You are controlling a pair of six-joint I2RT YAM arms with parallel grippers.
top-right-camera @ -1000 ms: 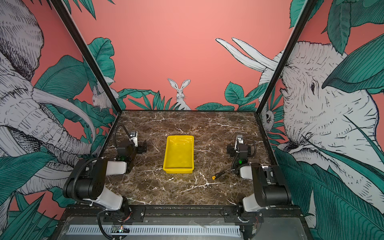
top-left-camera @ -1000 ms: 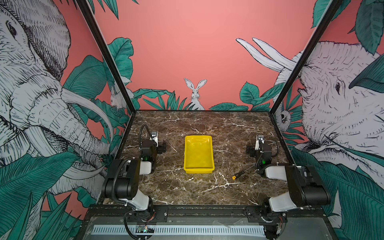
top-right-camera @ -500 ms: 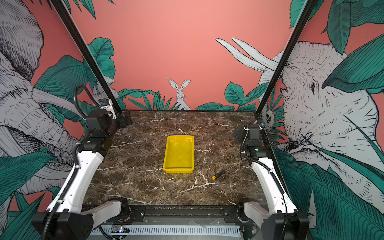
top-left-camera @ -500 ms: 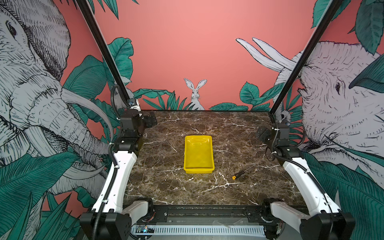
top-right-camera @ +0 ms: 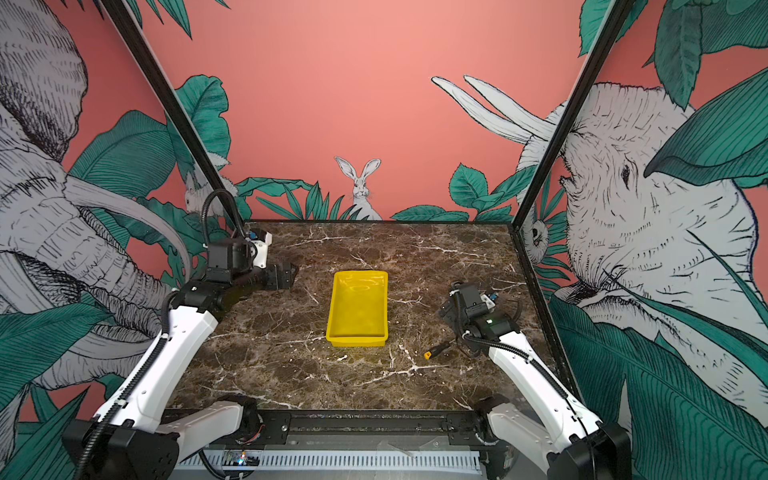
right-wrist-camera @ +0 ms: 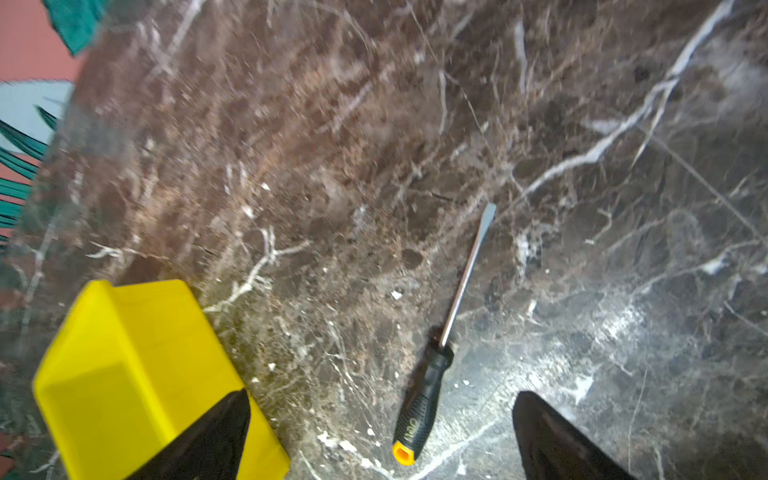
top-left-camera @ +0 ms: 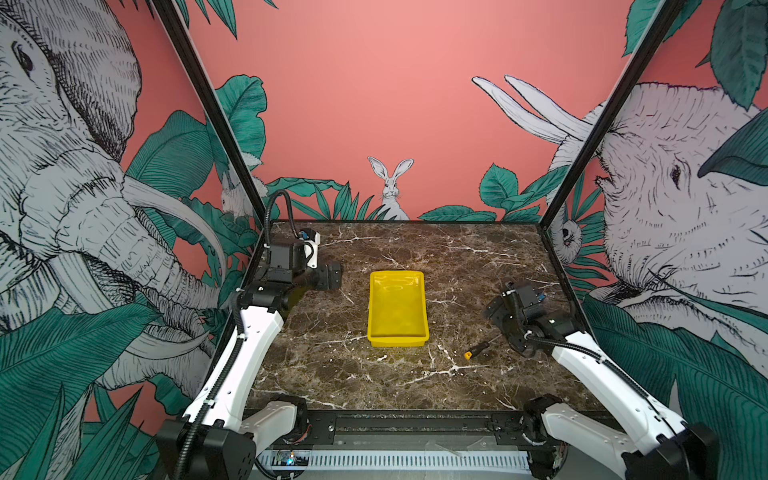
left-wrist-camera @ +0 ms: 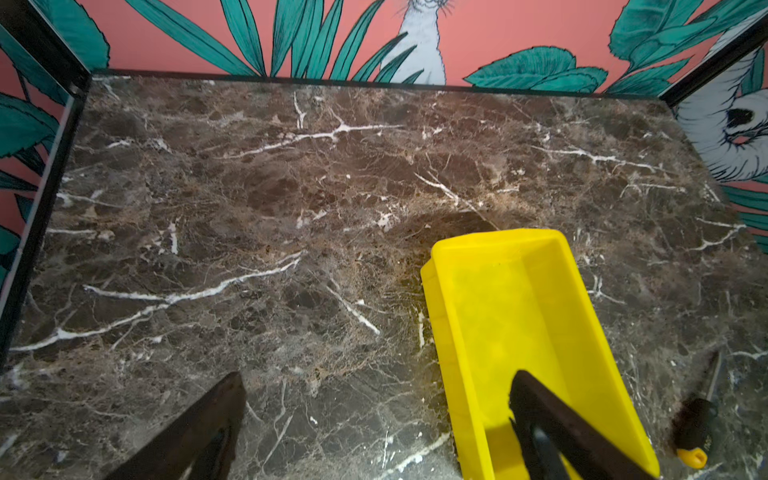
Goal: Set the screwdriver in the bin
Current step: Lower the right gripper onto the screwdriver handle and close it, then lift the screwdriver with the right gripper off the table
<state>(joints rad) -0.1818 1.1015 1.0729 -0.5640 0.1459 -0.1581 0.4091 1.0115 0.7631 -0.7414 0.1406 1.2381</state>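
Screwdriver detail comes best from the right wrist view, which shows the black handle, the orange cap, the whole thin shaft and its flat tip. All of it lies flat on the counter to the right of the bin. Both top views give only a small slanted stroke for it, and the left wrist view catches just the handle and cap at the border, the shaft dim. The right jaws stand wide apart and hold nothing; their dark fingers frame the cap end in that view without touching it. The left jaws gape just as wide and are empty too. One of their fingers overlaps the bin in the left wrist view, yet both top views place them left of the bin's far left corner, apart from it. Bare counter surrounds the bin on every side, broadest to its left and beyond it. The screwdriver lies off the bin's near right corner, apart from it, cap end toward the bin. The right arm's wrist hangs further right, close to the counter's edge frame. Half a second earlier both arms stood tall with their wrists up by the back posts; now only the right one has dropped low toward the counter. Bin and screwdriver lie where they lay before.
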